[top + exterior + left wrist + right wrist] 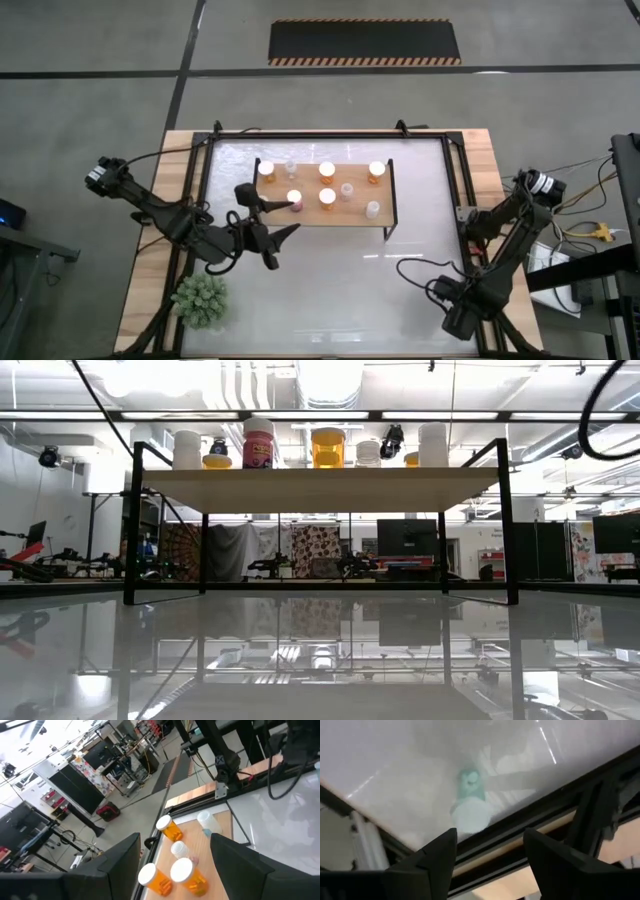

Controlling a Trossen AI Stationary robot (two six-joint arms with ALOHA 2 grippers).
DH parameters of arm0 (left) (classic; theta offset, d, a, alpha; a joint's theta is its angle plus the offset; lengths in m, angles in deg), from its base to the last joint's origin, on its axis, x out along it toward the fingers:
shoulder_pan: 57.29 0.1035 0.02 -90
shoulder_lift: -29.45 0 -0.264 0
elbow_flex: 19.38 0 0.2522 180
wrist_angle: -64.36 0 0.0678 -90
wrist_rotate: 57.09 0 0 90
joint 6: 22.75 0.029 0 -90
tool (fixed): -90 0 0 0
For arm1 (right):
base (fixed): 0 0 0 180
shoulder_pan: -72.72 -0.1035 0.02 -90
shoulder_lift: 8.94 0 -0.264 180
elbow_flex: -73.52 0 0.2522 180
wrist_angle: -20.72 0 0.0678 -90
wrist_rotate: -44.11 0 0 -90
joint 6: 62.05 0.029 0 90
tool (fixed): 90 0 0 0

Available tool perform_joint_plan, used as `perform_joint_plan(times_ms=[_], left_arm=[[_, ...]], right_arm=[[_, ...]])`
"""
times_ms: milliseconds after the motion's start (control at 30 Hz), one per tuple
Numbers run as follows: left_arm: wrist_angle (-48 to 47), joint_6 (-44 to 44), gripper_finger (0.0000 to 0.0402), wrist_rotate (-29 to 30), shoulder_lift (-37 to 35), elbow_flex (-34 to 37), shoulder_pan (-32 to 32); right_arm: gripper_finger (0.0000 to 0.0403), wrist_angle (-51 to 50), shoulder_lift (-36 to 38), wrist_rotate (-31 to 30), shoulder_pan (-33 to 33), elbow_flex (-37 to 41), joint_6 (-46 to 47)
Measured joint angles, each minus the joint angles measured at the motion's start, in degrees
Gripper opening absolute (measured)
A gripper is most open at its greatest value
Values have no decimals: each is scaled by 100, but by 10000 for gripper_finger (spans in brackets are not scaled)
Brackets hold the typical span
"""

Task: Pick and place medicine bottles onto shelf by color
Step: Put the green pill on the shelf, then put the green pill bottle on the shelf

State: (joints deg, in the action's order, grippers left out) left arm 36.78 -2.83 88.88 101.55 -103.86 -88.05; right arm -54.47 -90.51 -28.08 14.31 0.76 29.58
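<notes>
The shelf point(385, 207) stands at the table's far middle with several white-capped bottles on it. There are orange ones point(326, 169), clear or white ones point(372, 208) and a dark reddish one point(295, 200) near its left end. In the low view the reddish bottle point(258, 442) stands upright on the shelf board point(320, 488). My left gripper point(278, 218) is open at the shelf's near left corner and holds nothing. Its wrist view point(175, 839) looks over the orange bottles point(186, 874). My right gripper point(455, 322) moves open near the table's near right corner point(490, 834).
A green spiky plant point(202, 301) stands at the table's near left corner. The table has a glossy top inside a black frame point(455, 180). A cable point(415, 272) loops out above it from the right arm.
</notes>
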Motion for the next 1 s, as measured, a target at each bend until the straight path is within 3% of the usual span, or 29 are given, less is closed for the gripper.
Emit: perform_joint_plan(times_ms=[300, 500, 733, 1000], left_arm=[[56, -4, 224, 0, -2, 0, 0], [228, 51, 224, 0, -2, 0, 0], [244, 51, 224, 0, -2, 0, 0], [244, 51, 224, 0, -2, 0, 0]], right_arm=[[204, 714, 47, -283, -7, 413, -163], [194, 618, 52, -285, -9, 471, -140], [197, 102, 89, -288, 161, 578, 1294], [205, 262, 41, -307, 176, 691, 1736]])
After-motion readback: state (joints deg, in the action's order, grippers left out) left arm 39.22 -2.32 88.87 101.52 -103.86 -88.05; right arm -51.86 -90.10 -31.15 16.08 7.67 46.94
